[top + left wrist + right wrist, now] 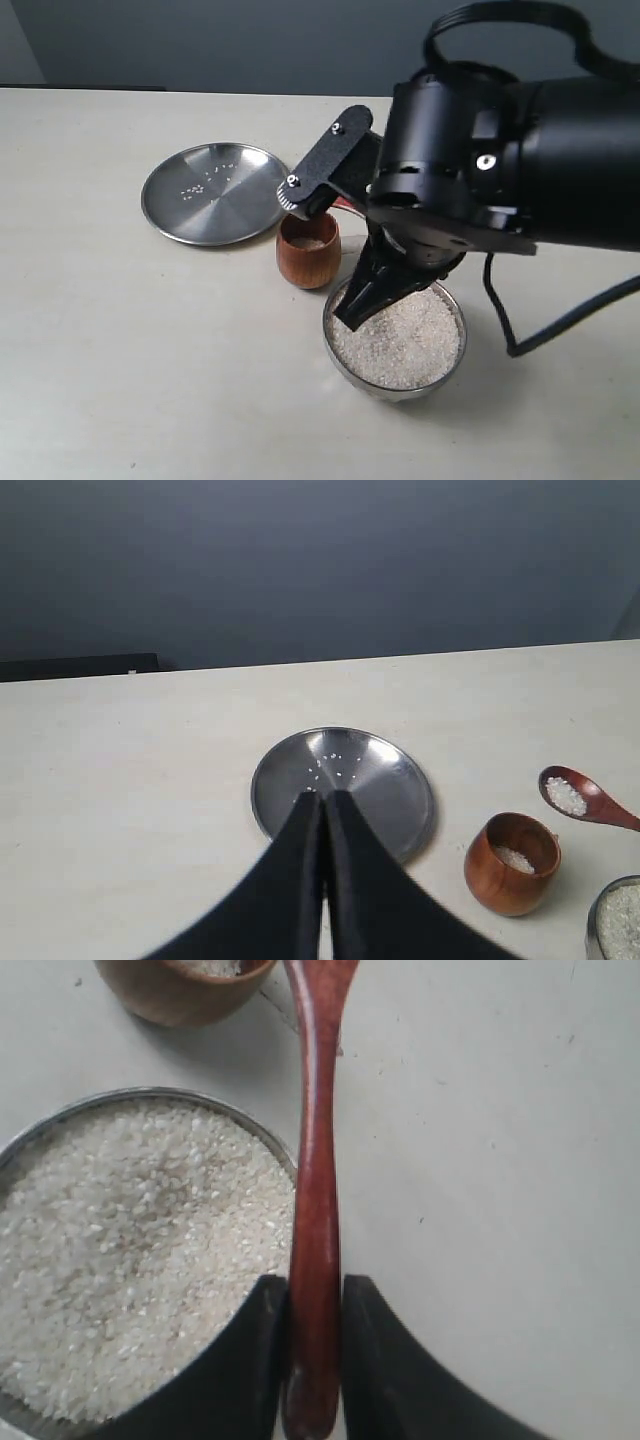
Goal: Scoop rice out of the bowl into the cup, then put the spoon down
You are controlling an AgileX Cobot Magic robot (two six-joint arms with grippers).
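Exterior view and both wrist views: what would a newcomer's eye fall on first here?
The big black right gripper fills the exterior view's right, clamped on the wooden spoon above the steel bowl full of rice. Its scoop, carrying a few grains, hangs near the small wooden cup, with a steel plate farther left.

Steel plate (232,216), apparently speckled, pale table (120,350)

Tally: four pieces of tableware, two grippers, one table.

One steel bowl (396,391), one wooden cup (308,262), one wooden spoon (585,798) and one flat steel plate (175,212); one pale table (100,380); two black grippers, the left gripper (323,796) and the right gripper (315,1286). The rice (400,340) shows in four lots: bowl, cup, spoon and plate.
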